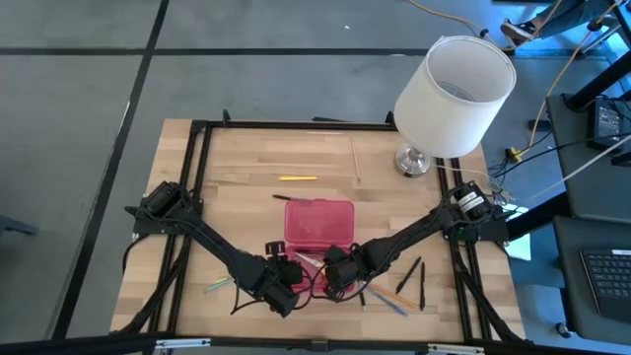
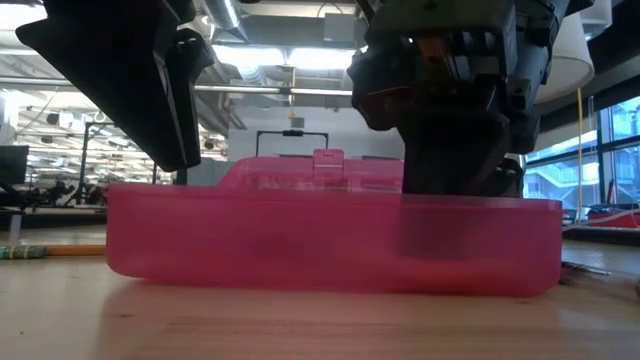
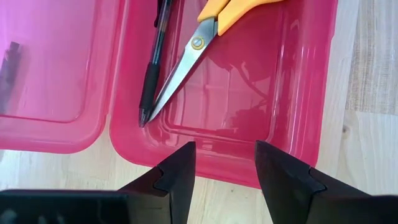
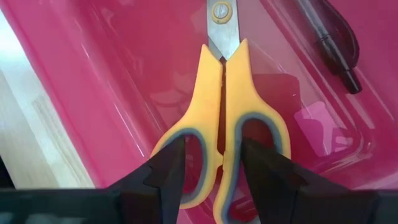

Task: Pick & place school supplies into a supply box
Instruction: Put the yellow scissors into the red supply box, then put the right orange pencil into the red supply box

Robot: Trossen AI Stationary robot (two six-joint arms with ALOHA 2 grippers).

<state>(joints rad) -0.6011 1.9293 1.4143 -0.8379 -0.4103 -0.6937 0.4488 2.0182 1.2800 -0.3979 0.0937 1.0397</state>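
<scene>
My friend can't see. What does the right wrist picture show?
Yellow-handled scissors lie closed in the pink supply box, and the right gripper has its two dark fingers over the two handles. A black pen lies beside them in the box.

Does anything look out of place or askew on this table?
Only the lamp seems foreign: it stands at the table's far right corner. Scissors and a pen lie in the box; other pens lie loose, not yet packed.

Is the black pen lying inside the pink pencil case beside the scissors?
Yes: the black pen lies in the pink pencil case alongside the scissors blades.
</scene>
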